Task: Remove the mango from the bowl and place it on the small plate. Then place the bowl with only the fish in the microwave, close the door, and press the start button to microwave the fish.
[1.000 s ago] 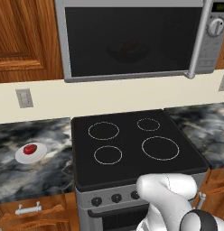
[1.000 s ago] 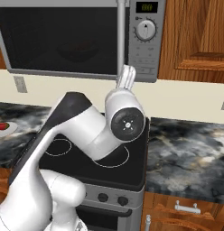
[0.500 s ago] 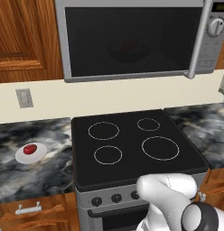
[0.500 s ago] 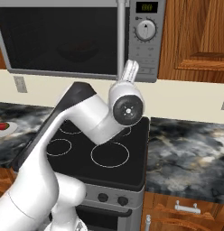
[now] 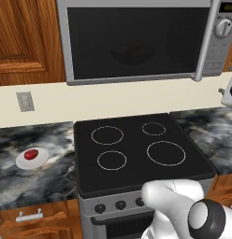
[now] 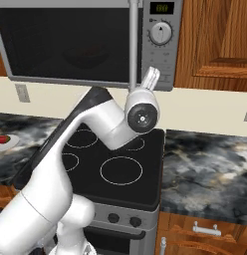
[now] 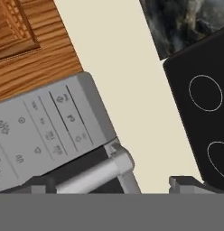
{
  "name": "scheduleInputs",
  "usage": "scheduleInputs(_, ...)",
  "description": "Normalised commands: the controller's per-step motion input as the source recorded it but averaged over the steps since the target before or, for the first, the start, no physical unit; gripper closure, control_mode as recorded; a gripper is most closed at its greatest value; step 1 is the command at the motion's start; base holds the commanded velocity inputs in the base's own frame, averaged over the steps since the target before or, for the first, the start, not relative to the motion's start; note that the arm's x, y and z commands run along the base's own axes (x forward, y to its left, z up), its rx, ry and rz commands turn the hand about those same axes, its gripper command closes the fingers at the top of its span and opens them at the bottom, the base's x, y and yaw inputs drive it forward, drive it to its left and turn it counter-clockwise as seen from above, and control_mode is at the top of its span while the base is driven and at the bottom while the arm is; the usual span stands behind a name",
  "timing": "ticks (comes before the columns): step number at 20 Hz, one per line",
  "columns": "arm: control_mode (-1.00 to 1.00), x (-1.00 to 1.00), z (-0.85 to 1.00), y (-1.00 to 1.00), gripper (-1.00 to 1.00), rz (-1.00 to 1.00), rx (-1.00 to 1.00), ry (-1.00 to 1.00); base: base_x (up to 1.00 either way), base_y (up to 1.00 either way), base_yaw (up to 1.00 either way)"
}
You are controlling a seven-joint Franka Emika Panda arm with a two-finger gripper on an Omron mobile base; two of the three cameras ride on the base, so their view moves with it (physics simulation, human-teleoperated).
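1. The door (image 5: 136,42) of the microwave (image 6: 95,42) is closed, with the bowl (image 5: 133,52) dim behind the glass.
2. The mango (image 5: 30,154) sits on the small plate (image 5: 20,162) at nine o'clock of the stove (image 5: 136,154), on the counter (image 5: 33,186).
3. The end effector (image 6: 151,78) hovers by the control panel (image 7: 41,131); its fingers look spread.

Kitchen (stove (image 5: 136,151), microwave (image 5: 136,39)).

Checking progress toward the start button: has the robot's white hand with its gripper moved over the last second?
Yes. In the right base view the gripper has risen and shifted right, closer to the silver-grey microwave's control panel.
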Motion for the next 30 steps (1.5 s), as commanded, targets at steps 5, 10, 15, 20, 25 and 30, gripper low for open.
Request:
scheduleInputs(5, -1.0, 0.43, -0.02, -0.28, -1.0, 0.0, 0.1, 0.0, 0.0, 0.0, 0.0)
scheduleInputs(10, -1.0, 0.45, -0.22, -0.25, -1.0, 0.0, 0.07, 0.02, 0.0, 0.0, 0.0)
scheduleInputs(15, -1.0, 0.47, -0.22, -0.15, -1.0, 0.0, 0.07, 0.03, 0.0, 0.0, 0.0)
scheduleInputs(20, -1.0, 0.46, -0.01, -0.05, -1.0, 0.0, 0.07, 0.01, 0.0, 0.0, 0.0)
scheduleInputs(25, -1.0, 0.39, 0.0, -0.05, -1.0, 0.0, 0.06, 0.01, 0.0, 0.0, 0.0)
scheduleInputs(30, -1.0, 0.28, 0.0, -0.22, -1.0, 0.0, 0.06, 0.0, 0.0, 0.0, 0.0)
